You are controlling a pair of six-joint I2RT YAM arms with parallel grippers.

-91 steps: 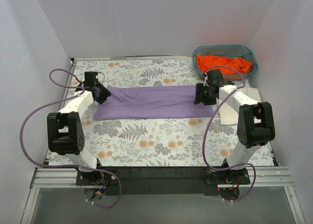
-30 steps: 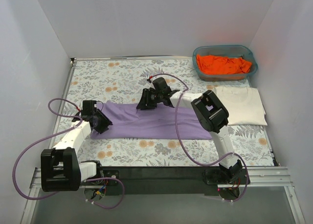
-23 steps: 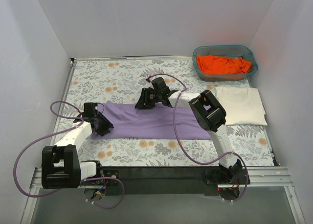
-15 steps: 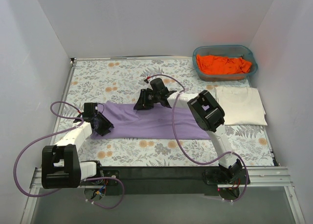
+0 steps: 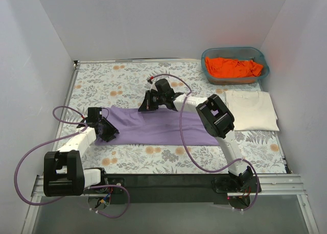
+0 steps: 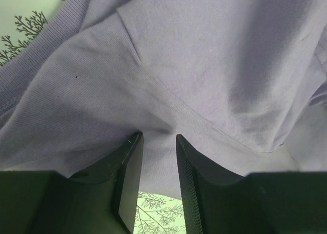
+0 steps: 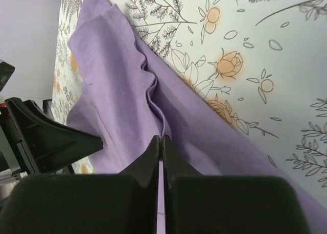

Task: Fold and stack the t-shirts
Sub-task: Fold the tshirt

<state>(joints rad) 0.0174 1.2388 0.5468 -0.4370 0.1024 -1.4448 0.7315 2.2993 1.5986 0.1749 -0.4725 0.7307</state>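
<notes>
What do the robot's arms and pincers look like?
Both the left arm and right arm have white links and bulky black joints. A thin purple cable loops along each. The left pincer and right pincer have flat black fingers.

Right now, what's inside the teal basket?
A crumpled orange t-shirt fills the teal basket. Anything beneath the shirt is covered, and the basket's floor is not visible.

lavender t-shirt: matt fine-ribbed cloth | basket: smooth teal plastic
</notes>
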